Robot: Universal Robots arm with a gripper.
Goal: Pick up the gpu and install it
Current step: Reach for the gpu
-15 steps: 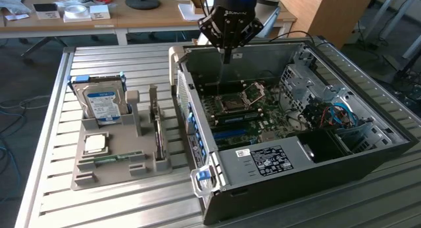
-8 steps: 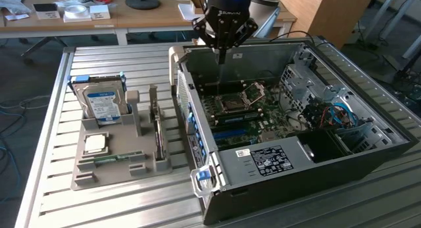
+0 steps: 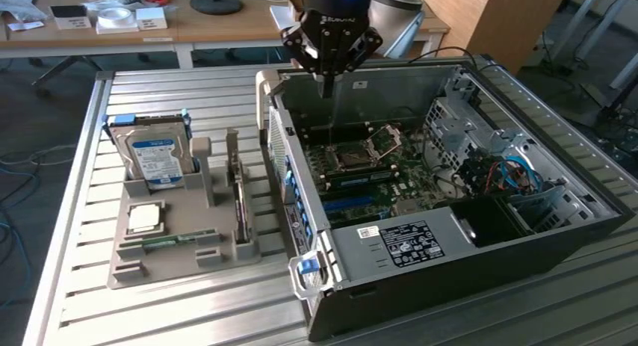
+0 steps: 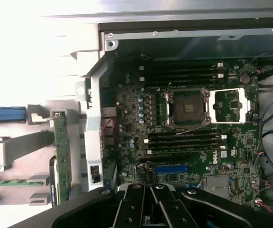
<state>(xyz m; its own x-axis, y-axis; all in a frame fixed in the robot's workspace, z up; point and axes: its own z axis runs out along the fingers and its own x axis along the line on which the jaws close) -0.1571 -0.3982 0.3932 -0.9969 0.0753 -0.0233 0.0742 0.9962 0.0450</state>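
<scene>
The slatted desk (image 3: 80,211) carries an open computer case (image 3: 419,286) at centre-right of the exterior frame and a grey holder (image 3: 224,252) at lower left. The gpu (image 3: 237,196) stands on edge in the holder, its long axis running up the frame. The claw (image 3: 324,77), clenched and empty, hangs above the case's upper-left corner; the card lies down-left of it.
</scene>
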